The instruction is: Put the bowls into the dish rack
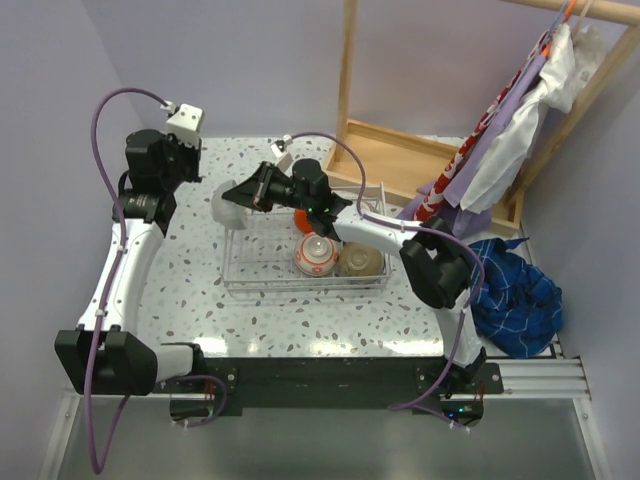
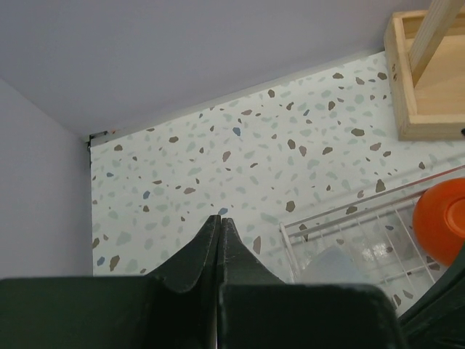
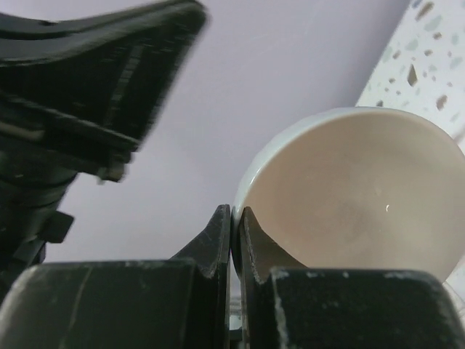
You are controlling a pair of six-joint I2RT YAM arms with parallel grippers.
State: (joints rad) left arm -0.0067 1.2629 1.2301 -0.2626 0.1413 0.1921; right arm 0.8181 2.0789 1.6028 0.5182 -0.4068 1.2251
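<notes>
Bowl [image 3: 356, 196], pale, is held at the left end of the rack [image 1: 300, 287], its rim pinched in the closed right end effector [image 3: 234, 211]; placing looks in hand, and the next move calls for lowering it inside and letting go; left end effector [image 2: 220, 218] is closed, empty.

The left arm [image 1: 125, 265] and right arm [image 1: 375, 230] share one build: white shell links between bulky black joint housings. Each black base [image 1: 100, 360] sits on a black plate [image 1: 320, 380]. A purple cable [image 1: 108, 110] runs along each arm in loose loops. A white camera housing [image 1: 185, 120] tops the left wrist. The left gripper [image 2: 220, 219] and right gripper [image 3: 235, 212] have matte black, tapered fingers with faintly scuffed edges.
</notes>
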